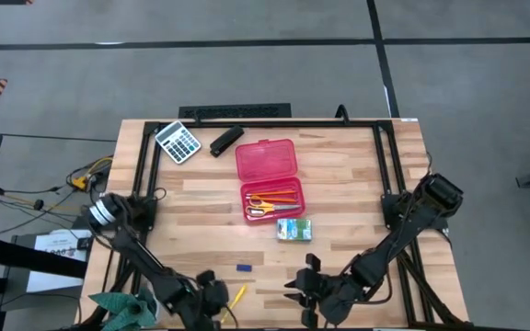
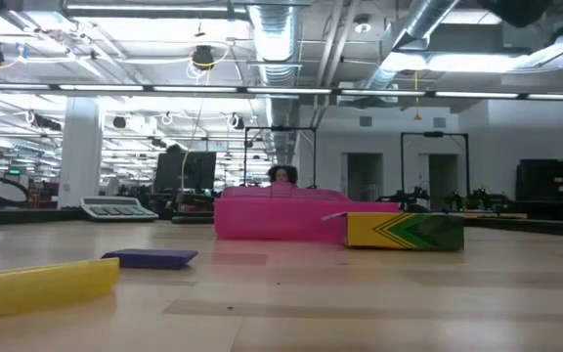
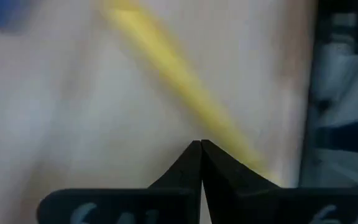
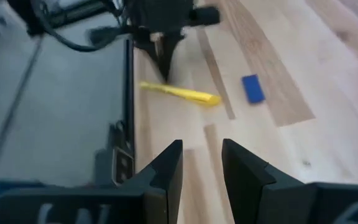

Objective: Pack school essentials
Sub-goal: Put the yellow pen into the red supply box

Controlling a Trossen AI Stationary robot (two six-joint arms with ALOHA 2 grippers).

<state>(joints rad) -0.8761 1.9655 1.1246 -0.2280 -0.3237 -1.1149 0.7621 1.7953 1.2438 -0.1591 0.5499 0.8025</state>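
A yellow pen lies flat on the table near its near edge, with a small blue piece just beyond it. My left gripper is shut, its tips just over the pen toward its near end. My right gripper stands open to the right of the pen with nothing between its fingers. The open pink case in mid-table holds yellow-handled scissors and orange pencils. A green-and-white packet lies beside the case. My left gripper points its shut fingertips slanting down at the pen's part near the table's near edge. I cannot tell whether the tips touch the pen. The pen lies flat on the table.
A grey calculator and a black stapler lie at the far left of the table. A black frame borders the table. A teal cloth lies on the near left corner. Bare wood stretches on the right half.
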